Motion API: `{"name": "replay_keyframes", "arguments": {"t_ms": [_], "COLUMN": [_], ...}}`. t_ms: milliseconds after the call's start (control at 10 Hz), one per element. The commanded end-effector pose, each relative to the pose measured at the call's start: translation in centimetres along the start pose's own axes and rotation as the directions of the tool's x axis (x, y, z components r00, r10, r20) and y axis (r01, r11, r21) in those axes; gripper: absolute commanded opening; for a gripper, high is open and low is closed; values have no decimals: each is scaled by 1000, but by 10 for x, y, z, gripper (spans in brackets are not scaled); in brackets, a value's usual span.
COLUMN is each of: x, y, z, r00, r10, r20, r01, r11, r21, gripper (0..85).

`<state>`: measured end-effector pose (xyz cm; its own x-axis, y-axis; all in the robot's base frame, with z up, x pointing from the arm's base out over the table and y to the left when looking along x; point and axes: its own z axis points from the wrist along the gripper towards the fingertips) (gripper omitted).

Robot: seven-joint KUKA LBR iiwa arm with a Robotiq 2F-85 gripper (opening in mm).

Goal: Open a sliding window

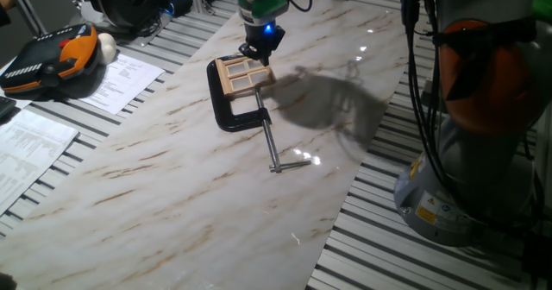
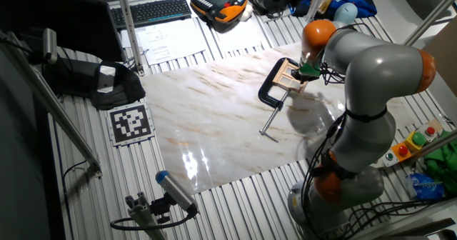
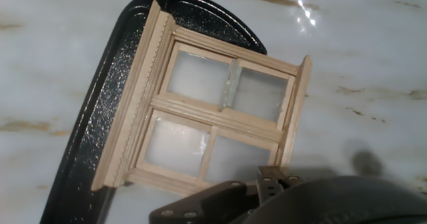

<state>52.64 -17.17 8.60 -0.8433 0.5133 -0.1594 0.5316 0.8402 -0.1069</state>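
Hand (image 1: 259, 50) hovers just above the small light-wood four-pane sliding window (image 1: 243, 73), which lies flat on the marble-patterned desk (image 1: 172, 160) near its far edge, resting on a black metal C-clamp (image 1: 226, 109). The window's near edge sits directly under the fingers; they are closed.

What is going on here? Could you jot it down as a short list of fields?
Surface: marble-look table
Main item: sliding window, light wood, four panes, lying flat
Support: black C-clamp under the window's frame, screw handle pointing away across the table
Gripper: right above the window's edge; shut
Bystanders: papers, orange handheld controller
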Motion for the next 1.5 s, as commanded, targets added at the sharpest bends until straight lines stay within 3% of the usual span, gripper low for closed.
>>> {"name": "replay_keyframes", "arguments": {"t_ms": [0,100,300,500,800,1400], "x": [-1,-3,-5,-5,-7,-8], "y": [2,3,7,9,14,18], "z": [3,6,11,12,14,19], "r00": [1000,999,994,989,985,977], "r10": [15,44,92,126,150,188], "r20": [-7,-24,-52,-75,-88,-100], "r01": [-15,-44,-91,-126,-151,-188], "r11": [1000,999,996,992,989,982], "r21": [-3,-4,23,10,-1,14], "gripper": [0,0,0,0,0,0]}}
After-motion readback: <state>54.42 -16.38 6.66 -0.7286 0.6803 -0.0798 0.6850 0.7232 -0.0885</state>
